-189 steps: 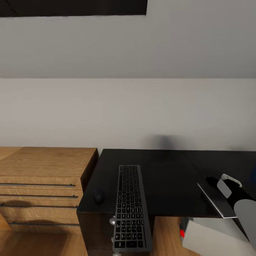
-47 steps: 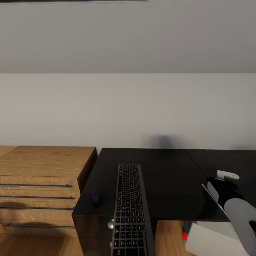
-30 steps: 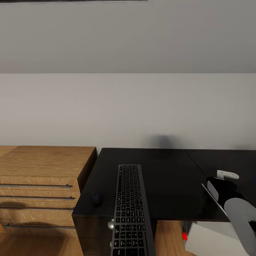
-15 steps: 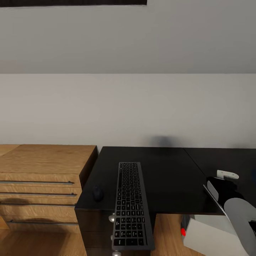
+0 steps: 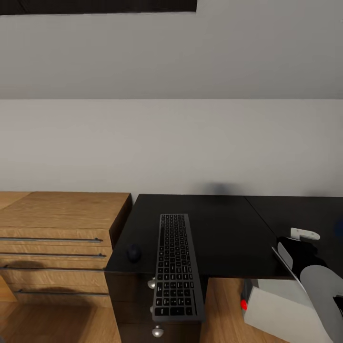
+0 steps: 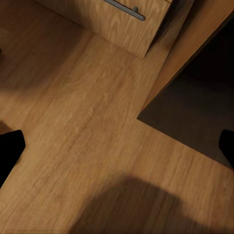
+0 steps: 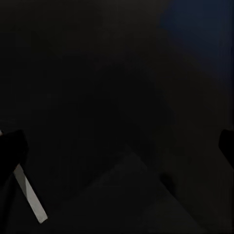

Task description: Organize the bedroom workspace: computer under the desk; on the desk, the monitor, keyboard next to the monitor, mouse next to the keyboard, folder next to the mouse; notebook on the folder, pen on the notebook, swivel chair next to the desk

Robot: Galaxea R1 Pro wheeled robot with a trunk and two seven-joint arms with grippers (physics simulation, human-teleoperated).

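Observation:
The black desk [image 5: 224, 233] stands against the grey wall. On it the long black keyboard [image 5: 176, 264] lies lengthwise, its near end hanging over the front edge. Left of the keyboard, near the desk's corner, sits the small black mouse [image 5: 134, 252]. Below the desk's right part stands the pale computer [image 5: 278, 317] with its red light. A thin black slab with a pale edge, apparently the monitor [image 5: 291, 275], lies under my right arm [image 5: 320, 281]. My right gripper [image 7: 117, 146] is open over a dark surface. My left gripper [image 6: 117, 146] hangs open above the wood floor.
A light wood chest of drawers [image 5: 57, 228] adjoins the desk's left side and also appears in the left wrist view as a chest of drawers [image 6: 122, 24]. Round silver knobs [image 5: 152, 284] mark the desk's drawer unit below the keyboard. A dark roof window [image 5: 100, 5] sits high on the sloped wall.
The whole head view has shifted slightly, so the camera moved back a little. Keyboard and mouse keep their places relative to the desk.

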